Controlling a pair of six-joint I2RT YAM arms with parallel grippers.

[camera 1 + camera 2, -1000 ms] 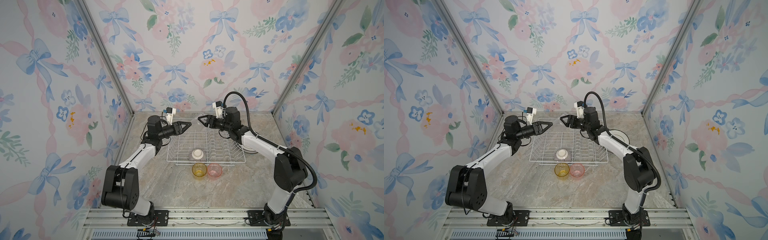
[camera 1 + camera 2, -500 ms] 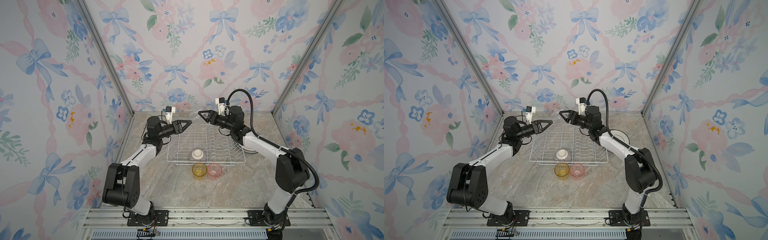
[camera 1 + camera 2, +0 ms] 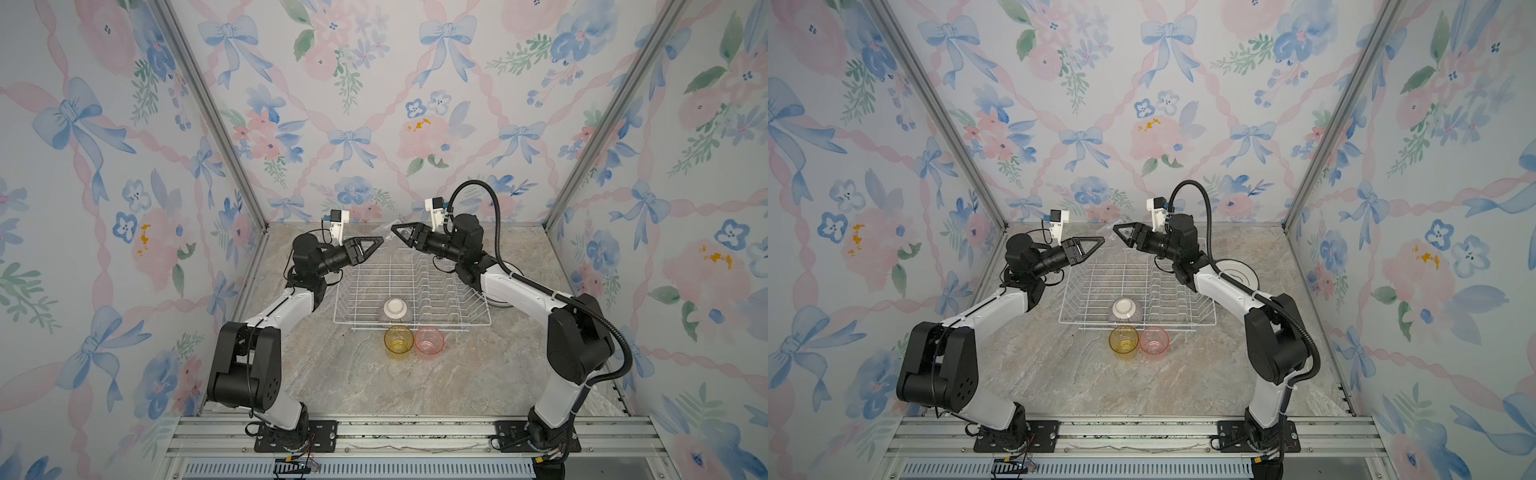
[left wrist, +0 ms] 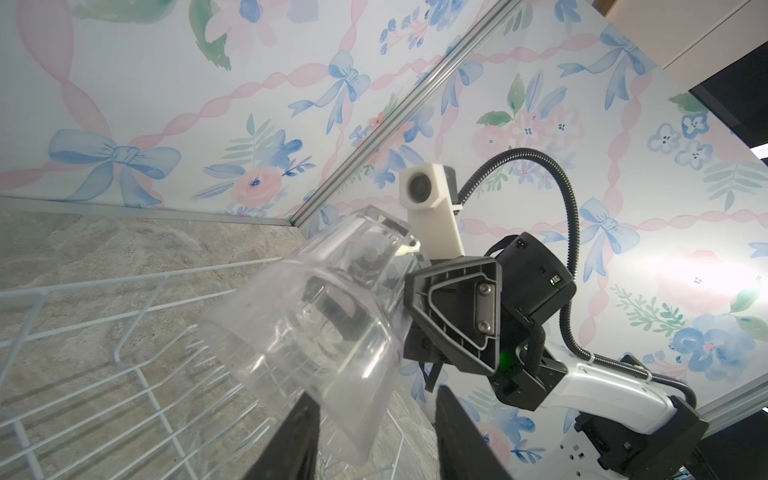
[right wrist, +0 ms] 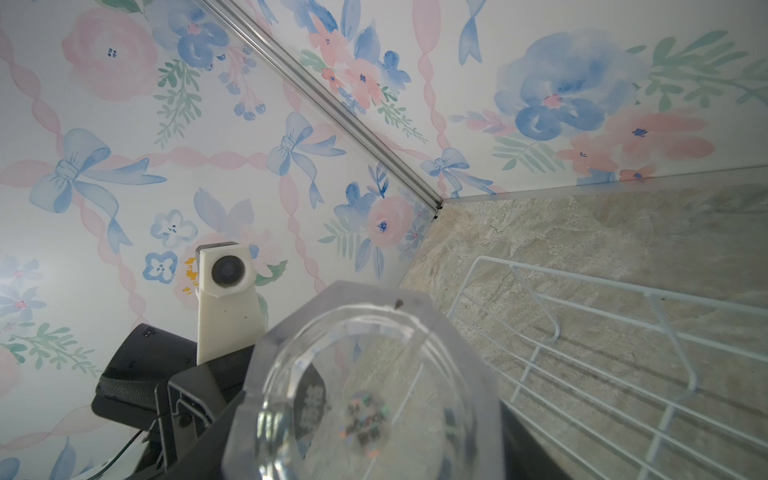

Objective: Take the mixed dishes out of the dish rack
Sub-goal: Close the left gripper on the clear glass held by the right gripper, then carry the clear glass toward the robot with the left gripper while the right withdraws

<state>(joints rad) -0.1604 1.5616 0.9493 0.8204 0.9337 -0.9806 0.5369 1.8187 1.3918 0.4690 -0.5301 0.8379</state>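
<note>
**Clear tumbler held in the air between the two grippers**

The marble tabletop was taken up at its middle by the dish rack, whose plate slots were seen to be empty. To the right of the rack, partly hidden by the right arm, white dark-rimmed plates were laid flat on the table; their number could not be told. One dish was left inside the rack: the purple-striped bowl, turned mouth down near the front wall. Just in front of that wall the yellow tumbler and the pink tumbler were stood upright, side by side.

The clear tumbler was found in the air above the rack's far edge, clamped across its body by the right gripper. Its long axis was tilted: the thick base was turned up toward the right wrist camera, and the open mouth was turned down toward the rack and the left gripper. That gripper was pointed at the right one, almost tip to tip. Its fingers were parted, and the lowest part of the rim was seen to dip toward the gap between them; whether it was touched could not be told.

A handover was judged to be in hand. The rim was the part offered to the left fingers, so a pinch on the tumbler's wall would be called for before any release by the right.
</note>
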